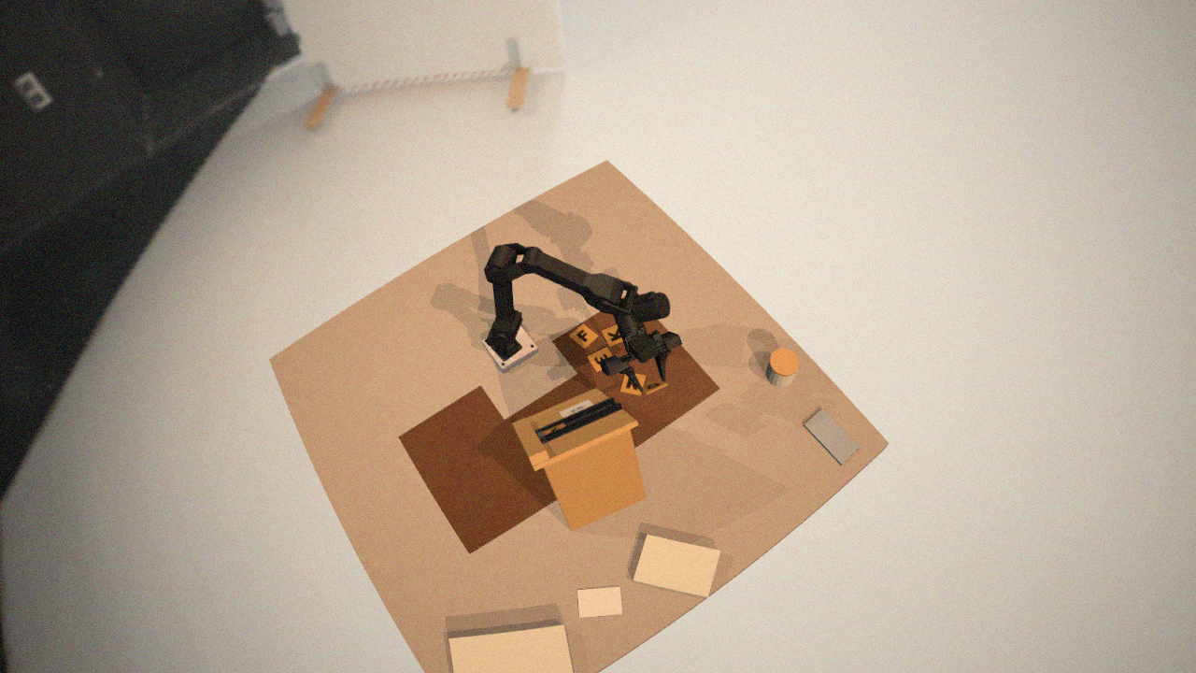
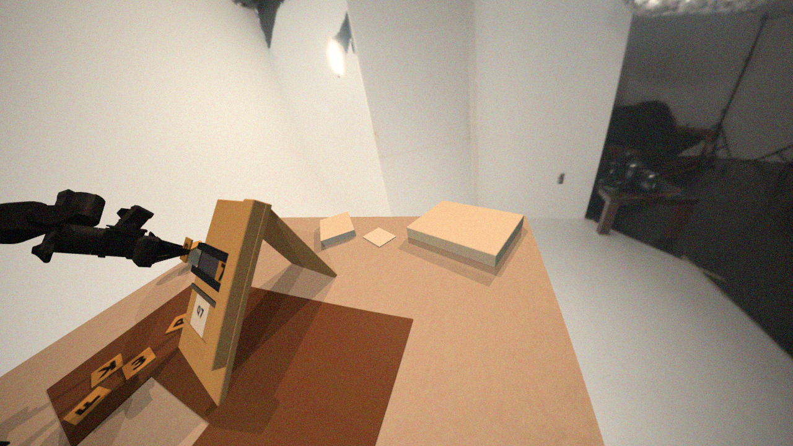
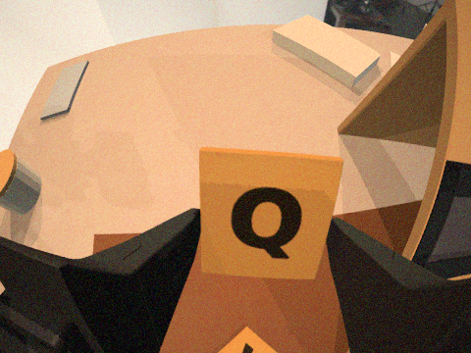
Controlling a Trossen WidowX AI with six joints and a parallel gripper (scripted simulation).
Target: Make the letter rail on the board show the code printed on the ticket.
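Observation:
My gripper [image 1: 639, 372] [image 2: 185, 250] [image 3: 266, 224] is shut on the orange Q tile [image 2: 188, 242] [image 3: 270, 223] and holds it upright in the air. It is just off the open end of the dark letter rail [image 1: 576, 421] [image 2: 209, 263] [image 3: 451, 223] on the slanted wooden board [image 1: 593, 477] [image 2: 232, 249] [image 3: 451, 105]. A tile marked 7 [image 2: 222, 271] sits in the rail. The white ticket [image 2: 199, 313] below the rail reads Q7. Loose tiles F [image 1: 581, 336] [image 2: 85, 404], K [image 1: 614, 336] [image 2: 106, 370], E [image 1: 600, 361] [image 2: 138, 361] and R [image 1: 631, 383] lie on the dark brown mat [image 1: 451, 477] [image 2: 332, 360].
An orange-topped can [image 1: 782, 365] [image 3: 16, 183] and a grey slab [image 1: 830, 435] [image 3: 66, 88] lie off to one side of the gripper. Behind the board lie a large flat box [image 1: 510, 644] [image 2: 464, 230], a smaller block [image 1: 676, 564] [image 2: 336, 228] and a card [image 1: 599, 600] [image 2: 379, 236].

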